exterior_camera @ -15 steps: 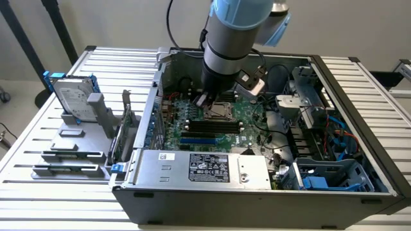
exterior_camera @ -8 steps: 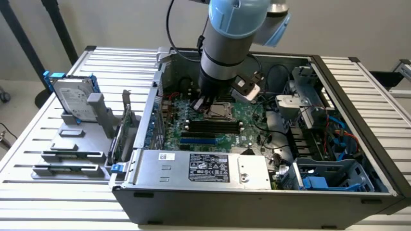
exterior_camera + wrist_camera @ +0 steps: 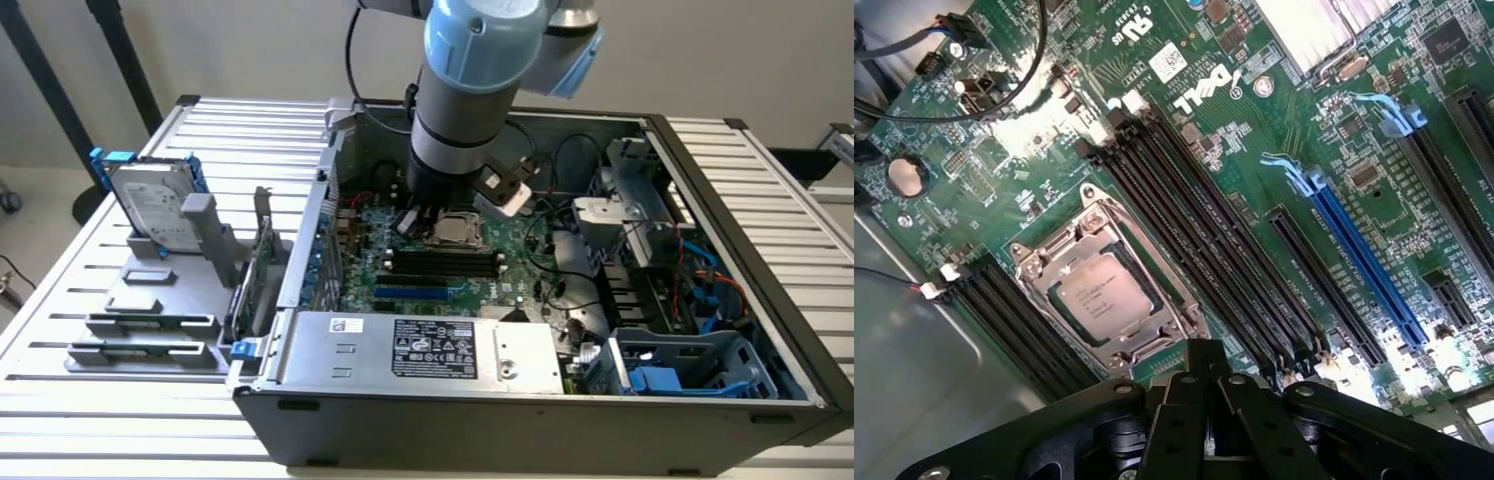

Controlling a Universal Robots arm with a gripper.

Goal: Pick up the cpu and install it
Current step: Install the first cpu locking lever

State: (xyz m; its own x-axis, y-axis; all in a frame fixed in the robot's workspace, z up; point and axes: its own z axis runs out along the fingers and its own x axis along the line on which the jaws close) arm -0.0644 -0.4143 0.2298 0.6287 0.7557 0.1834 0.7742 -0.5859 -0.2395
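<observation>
A robotics lab: an open computer case [image 3: 534,400] on a slatted metal bench [image 3: 240,130]

One open grey metal computer case [image 3: 534,400] sits on one white slatted bench [image 3: 107,400]. Inside lies one green motherboard [image 3: 1254,130] carrying one small square silver-topped cpu [image 3: 1104,297] in its metal socket frame. I count one long blue expansion slot [image 3: 1364,255]. Beside the case stands one silver hard drive with blue rails [image 3: 150,205] on one grey plastic holder block [image 3: 160,310]. One black end effector [image 3: 1204,415] hangs over the board.
</observation>
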